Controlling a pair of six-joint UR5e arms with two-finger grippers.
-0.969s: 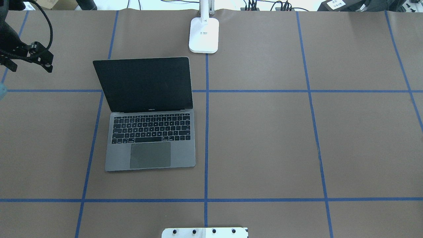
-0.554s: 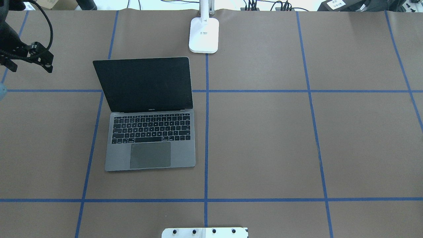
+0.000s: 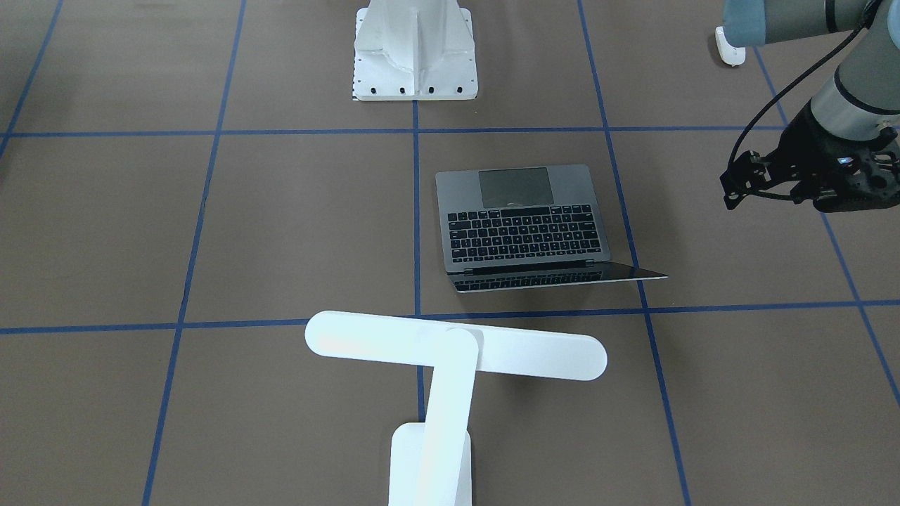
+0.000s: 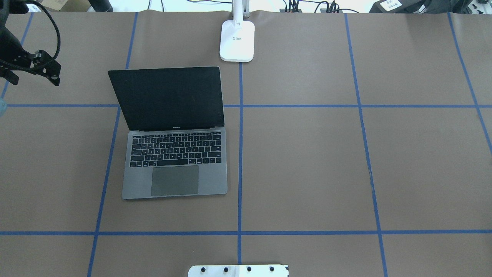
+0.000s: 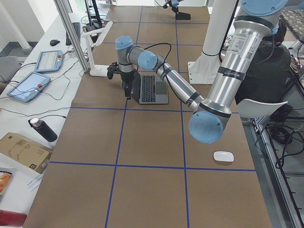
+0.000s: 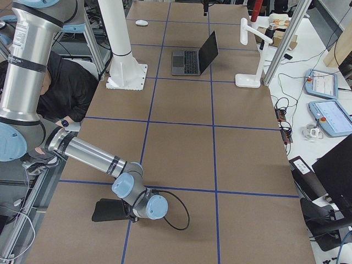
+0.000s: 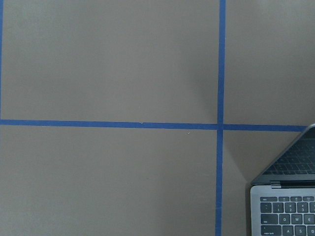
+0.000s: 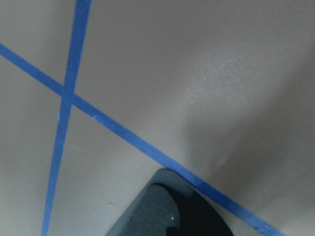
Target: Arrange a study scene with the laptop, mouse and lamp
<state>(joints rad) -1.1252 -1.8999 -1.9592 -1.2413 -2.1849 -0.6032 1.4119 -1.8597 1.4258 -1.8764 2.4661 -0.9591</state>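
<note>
The laptop (image 4: pixel 175 154) lies open left of the table's middle, with its dark screen (image 4: pixel 167 98) tilted back. Behind it at the far edge stands the lamp (image 4: pixel 237 40); its light bar (image 3: pixel 457 348) hangs over the table. The small white mouse (image 5: pixel 223 156) sits alone near the robot's-left end, at the robot's side of the table. My left gripper (image 3: pixel 819 193) hovers left of the laptop's screen; its fingers are open. My right gripper (image 6: pixel 131 212) is low at the table's other end, touching a flat black pad (image 6: pixel 108 210); I cannot tell its state.
The white bolted pedestal (image 3: pixel 415 53) stands at the robot's edge. A person (image 5: pixel 266 71) sits behind it. Off the far edge lie tablets (image 5: pixel 28 85), a bottle (image 5: pixel 42 129) and a cardboard box (image 5: pixel 21 149). Blue tape lines grid the brown table (image 4: pixel 307 161).
The left arm's wrist has hardly moved. The laptop and the lamp have not moved.
</note>
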